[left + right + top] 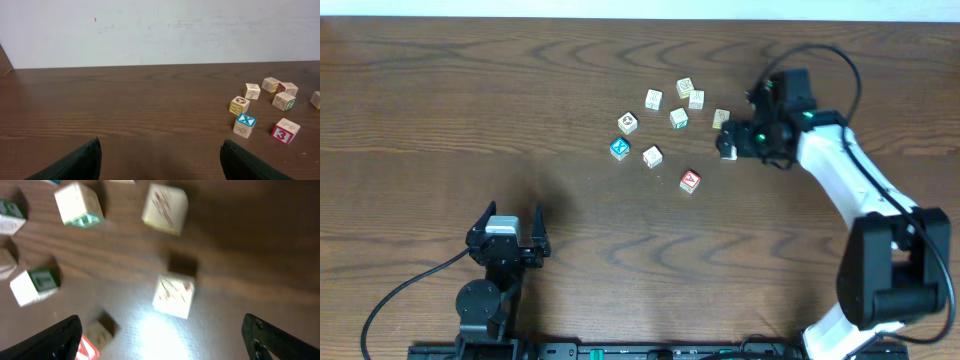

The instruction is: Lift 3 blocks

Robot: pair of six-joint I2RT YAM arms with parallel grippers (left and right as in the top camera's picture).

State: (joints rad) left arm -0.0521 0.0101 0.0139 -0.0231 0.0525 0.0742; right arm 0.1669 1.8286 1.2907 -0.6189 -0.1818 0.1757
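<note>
The red-faced block (pixel 690 181) lies at the near right of the cluster, and shows as (pixel 285 131) and at the lower left as (pixel 87 350). One pale block (pixel 728 148) sits brightly lit under my right gripper (pixel 740 138). In the right wrist view this block (pixel 173 296) lies just ahead of the open right gripper (pixel 161 322), untouched. Another pale block with yellowish marks (pixel 721 119) (pixel 165 207) lies just beyond it. My left gripper (pixel 510 228) (pixel 160 145) stands open and empty near the front edge, far from all the blocks.
A blue-faced cube (pixel 619 148) (pixel 245 125) lies at the cluster's left. Several other pale cubes lie there, including a green-marked one (pixel 679 118) (pixel 78 204). The right arm (pixel 850 190) reaches in from the front right corner.
</note>
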